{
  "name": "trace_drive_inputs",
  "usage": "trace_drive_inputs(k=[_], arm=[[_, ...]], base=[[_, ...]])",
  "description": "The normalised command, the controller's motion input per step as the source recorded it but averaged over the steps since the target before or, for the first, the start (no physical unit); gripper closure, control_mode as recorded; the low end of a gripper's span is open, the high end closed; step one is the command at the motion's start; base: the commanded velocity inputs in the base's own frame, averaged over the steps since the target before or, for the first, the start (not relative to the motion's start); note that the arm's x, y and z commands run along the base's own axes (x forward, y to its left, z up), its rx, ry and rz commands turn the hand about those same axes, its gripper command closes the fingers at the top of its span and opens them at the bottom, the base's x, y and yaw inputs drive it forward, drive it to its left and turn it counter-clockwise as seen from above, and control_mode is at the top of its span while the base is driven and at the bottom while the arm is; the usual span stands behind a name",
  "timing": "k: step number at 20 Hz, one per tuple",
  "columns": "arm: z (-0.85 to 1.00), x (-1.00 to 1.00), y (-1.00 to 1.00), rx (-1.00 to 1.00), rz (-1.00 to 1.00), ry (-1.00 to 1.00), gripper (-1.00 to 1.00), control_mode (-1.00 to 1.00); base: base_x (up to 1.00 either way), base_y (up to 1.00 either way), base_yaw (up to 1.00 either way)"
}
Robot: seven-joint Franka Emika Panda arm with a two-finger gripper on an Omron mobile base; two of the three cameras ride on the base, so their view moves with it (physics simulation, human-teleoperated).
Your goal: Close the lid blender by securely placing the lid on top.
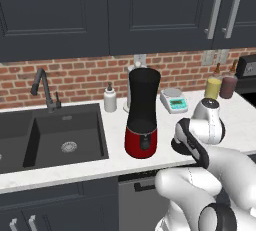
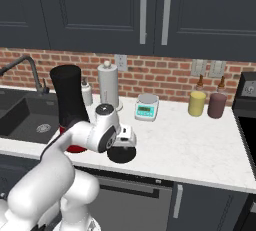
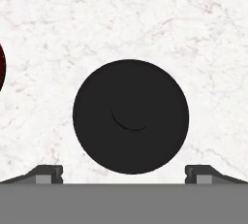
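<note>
1 black lid (image 3: pixel 131 116) lies flat on the white marble counter (image 3: pixel 145 19), and I have the claw (image 3: pixel 124 174) hanging right above it, looking straight down. The claw's 2 fingertips (image 3: pixel 48 173) stand wide apart, 1 on each side of the lid, and they hold nothing. I think I put the hand there so the fingers can go down around the round edge and pinch it. The lid looks about as wide as the gap between the fingers, so I guess the fit will be tight.

The blender (image 1: pixel 142 117) stands upright just beside the lid, on the sink side. Its tall black jar is open at the top, so the lid is not on yet. The red base sits on the counter near the front edge. I think the lid must be lifted high to get over the jar's rim.

Behind the blender I see a small white soap bottle (image 1: pixel 110 99), a white paper towel roll (image 2: pixel 108 86) and a white-and-teal kitchen scale (image 2: pixel 146 107). Further along are a yellow jar (image 2: pixel 197 102) and a dark red jar (image 2: pixel 217 104). The black sink (image 1: pixel 55 135) with its dark tap (image 1: pixel 44 87) is on the far side of the blender. A red brick wall (image 2: pixel 160 77) and dark cupboards (image 1: pixel 100 10) are at the back.
</note>
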Motion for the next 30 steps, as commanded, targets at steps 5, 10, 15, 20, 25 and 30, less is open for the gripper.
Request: trace_drive_inputs(k=[5, 10, 15, 20, 25, 30], arm=[[-0.22, 0.12, -0.10, 0.01, 0.04, 0.00, -1.00, -1.00], [-0.20, 0.14, -0.03, 0.00, 0.03, 0.00, -1.00, -1.00], [-0.16, 0.17, 0.00, 0.00, 0.01, 0.00, -1.00, -1.00], [-0.14, 0.16, 0.00, 0.00, 0.00, 0.00, -1.00, -1.00], [-0.13, 0.09, -0.04, 0.00, 0.00, 0.00, -1.00, -1.00], [-0.12, 0.08, -0.08, 0.00, 0.00, 0.00, -1.00, -1.00]], base=[[0.00, 0.00, 0.00], [0.00, 0.00, 0.00], [0.00, 0.00, 0.00], [0.00, 0.00, 0.00], [0.00, 0.00, 0.00], [0.00, 0.00, 0.00]])
